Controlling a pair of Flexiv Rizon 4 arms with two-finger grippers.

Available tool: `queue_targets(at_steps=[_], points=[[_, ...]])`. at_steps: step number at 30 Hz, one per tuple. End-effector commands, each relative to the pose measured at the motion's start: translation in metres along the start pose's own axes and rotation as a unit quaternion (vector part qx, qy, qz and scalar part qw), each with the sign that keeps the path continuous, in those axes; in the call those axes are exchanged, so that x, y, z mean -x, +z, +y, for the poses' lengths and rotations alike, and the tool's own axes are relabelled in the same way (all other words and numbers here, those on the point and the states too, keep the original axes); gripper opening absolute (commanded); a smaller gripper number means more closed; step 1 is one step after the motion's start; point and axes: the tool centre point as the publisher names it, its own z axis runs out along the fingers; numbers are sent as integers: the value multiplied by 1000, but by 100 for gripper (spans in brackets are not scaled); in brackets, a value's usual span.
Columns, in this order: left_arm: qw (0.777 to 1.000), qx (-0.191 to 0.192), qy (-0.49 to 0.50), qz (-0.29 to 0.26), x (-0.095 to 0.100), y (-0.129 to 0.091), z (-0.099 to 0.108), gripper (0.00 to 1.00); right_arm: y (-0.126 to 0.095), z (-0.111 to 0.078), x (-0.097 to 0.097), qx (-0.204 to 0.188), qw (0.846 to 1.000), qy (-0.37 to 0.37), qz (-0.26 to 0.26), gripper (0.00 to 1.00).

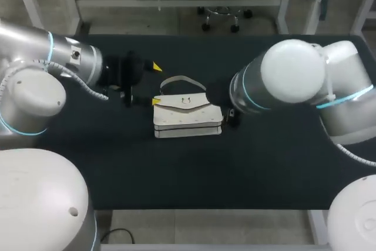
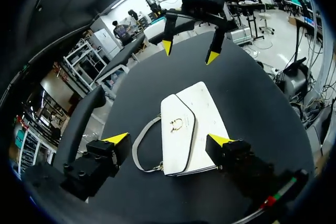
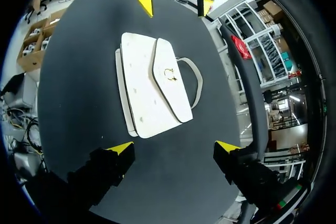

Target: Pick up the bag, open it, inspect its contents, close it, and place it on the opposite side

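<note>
**Item:** bag [image 1: 188,120], white, lying flat on the dark table [image 1: 176,168], not yet lifted. The flap [image 3: 174,100] is closed and faces up, with a gold clasp [image 2: 177,124] at its centre. A grey strap [image 1: 176,79] is looped off the bag's far long edge, away from the robot.

**Long axis:** it is laid from one arm's side to the other, so each short end is presented to one gripper.

**Left gripper** [image 1: 156,84]: found at the bag's left short end, fingers spread wide, nothing held. It is set off toward the strap side. One yellow tip is seen at the bag's left corner and the other beyond the strap. In the left wrist view the bag's near end falls between the two tips; contact cannot be confirmed.

**Right gripper** [image 3: 174,147]: found off the bag's right short end, fingers likewise spread, nothing held. A strip of bare table is seen between its tips and the bag. In the head view it is largely hidden under its own arm.

**Judgement:** the left gripper is taken to be the nearer. The pick-up is judged to turn on closing across the short end or the strap.
</note>
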Motion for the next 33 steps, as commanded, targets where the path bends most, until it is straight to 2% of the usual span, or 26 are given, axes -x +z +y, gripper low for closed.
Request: queue_targets(at_steps=[1, 2, 3, 4, 23, 25, 26, 27, 29, 30, 32, 33], points=[[985, 74, -36, 154, 2, -4, -11, 100, -12, -3, 7, 3, 992, -8, 124, 100], [982, 80, -33, 167, 0, -5, -13, 100, -14, -3, 7, -8, 992, -15, 128, 100], [978, 107, -6, 179, -3, -6, -16, 100, -17, -2, 6, -20, 991, -26, 129, 100], [978, 107, -6, 179, -3, -6, -16, 100, -19, -1, 5, -30, 991, -45, 123, 100], [978, 107, -6, 179, -3, -6, -16, 100, -19, -1, 5, -30, 991, -45, 123, 100], [977, 105, -67, 172, 2, -2, -24, 100, -19, -1, 5, -30, 991, -45, 123, 100], [977, 101, -95, 162, 5, -2, -25, 100, -19, 1, 8, -42, 991, -19, 127, 100], [972, 115, -137, 149, 9, -3, -27, 100, -19, 1, 12, -52, 990, -5, 133, 100], [961, 155, -196, 121, 10, -4, -30, 100, -16, 1, 19, -100, 987, 44, 121, 100], [953, 171, -217, 125, 11, -6, -32, 100, -16, 0, 23, -108, 984, 62, 131, 100], [931, 213, -277, 105, 11, -8, -34, 100, -15, -3, 32, -137, 972, 108, 154, 100], [924, 221, -295, 100, 10, -10, -34, 100, -15, -3, 35, -154, 965, 129, 166, 100]])
